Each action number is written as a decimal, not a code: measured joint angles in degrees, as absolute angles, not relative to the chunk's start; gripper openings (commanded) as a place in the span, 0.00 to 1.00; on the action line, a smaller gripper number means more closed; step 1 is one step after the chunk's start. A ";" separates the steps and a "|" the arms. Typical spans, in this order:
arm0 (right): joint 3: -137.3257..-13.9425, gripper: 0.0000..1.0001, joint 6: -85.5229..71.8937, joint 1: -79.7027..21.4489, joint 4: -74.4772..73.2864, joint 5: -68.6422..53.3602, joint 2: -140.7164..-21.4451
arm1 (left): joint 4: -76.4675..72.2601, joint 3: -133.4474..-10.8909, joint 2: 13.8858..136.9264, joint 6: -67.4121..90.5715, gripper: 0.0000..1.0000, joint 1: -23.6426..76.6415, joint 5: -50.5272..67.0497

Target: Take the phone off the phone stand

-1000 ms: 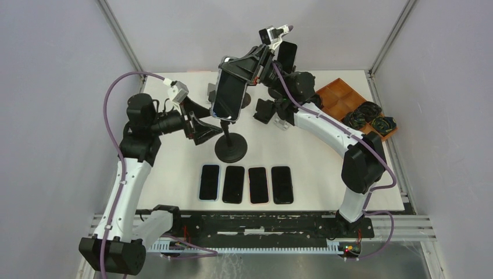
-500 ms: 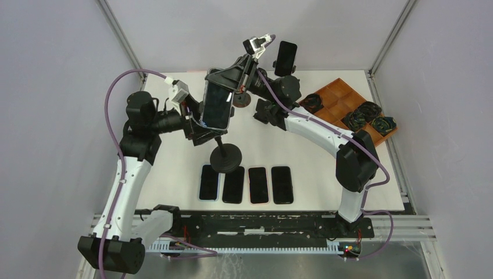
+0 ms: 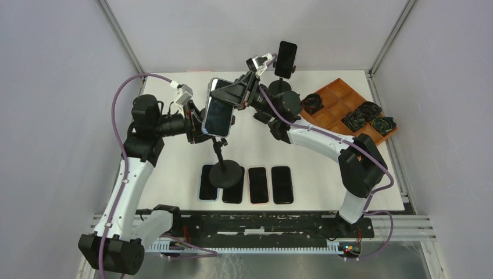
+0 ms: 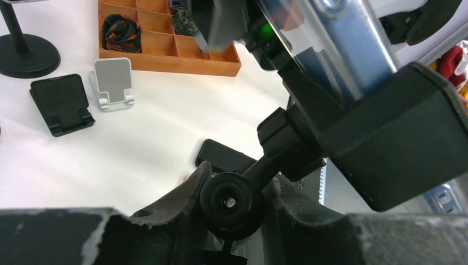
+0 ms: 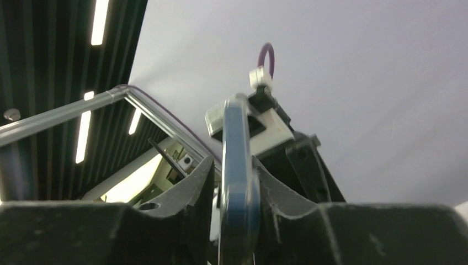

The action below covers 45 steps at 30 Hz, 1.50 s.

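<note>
- left fingers (image 4: 185,190) now clenched on the phone stand (image 3: 225,172) ball joint, wide open a second ago; stand looks braced, so pull-off can start
- right fingers (image 5: 190,187) grasping phone (image 3: 218,115) edge; phone at upper centre, still clamped in stand
- vs earlier: stand dragged left, base tilted over row of phones (image 3: 258,185), lower centre

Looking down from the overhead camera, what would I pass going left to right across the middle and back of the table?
Left arm → phone clamped in the phone stand → second phone standing at the back → orange tray.
</note>
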<state>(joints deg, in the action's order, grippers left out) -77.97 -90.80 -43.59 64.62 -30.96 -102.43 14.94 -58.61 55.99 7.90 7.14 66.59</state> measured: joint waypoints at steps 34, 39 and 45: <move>-75.77 0.00 -88.55 -43.75 63.24 -46.61 -100.20 | 50.37 -70.63 61.45 -26.74 0.02 7.14 70.11; -79.37 0.00 -87.02 -43.55 59.90 -51.13 -100.75 | 53.39 -71.64 61.17 -34.76 0.02 7.49 69.97; -79.92 0.00 -86.85 -41.80 58.87 -54.37 -100.95 | 52.71 -70.08 60.18 -39.86 0.02 7.57 68.88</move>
